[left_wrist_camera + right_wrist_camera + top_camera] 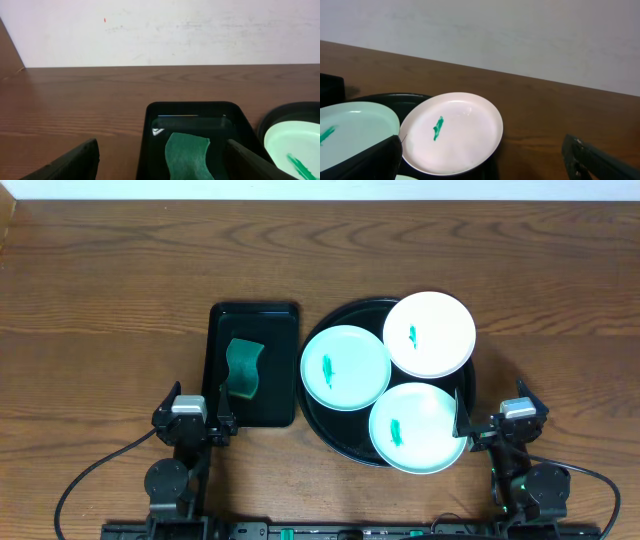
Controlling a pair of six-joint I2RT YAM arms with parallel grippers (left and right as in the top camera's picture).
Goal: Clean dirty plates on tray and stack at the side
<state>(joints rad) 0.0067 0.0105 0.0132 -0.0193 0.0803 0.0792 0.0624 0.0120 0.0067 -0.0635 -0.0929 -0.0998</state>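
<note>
Three plates lie on the round black tray (322,425). A mint-green plate (345,367) is at its left, a white plate (429,333) at the back right, a second mint-green plate (418,427) at the front. Each has a small green smear at centre. The white plate (451,132) and part of a mint plate (355,127) show in the right wrist view. My left gripper (195,412) is open and empty at the front of the rectangular tray. My right gripper (495,418) is open and empty at the round tray's front right edge.
A smaller rectangular black tray (218,330) left of the round tray holds a green sponge (242,367), also in the left wrist view (187,155). Brown wooden table (100,300) surrounds both. A pale wall (160,30) runs behind the table.
</note>
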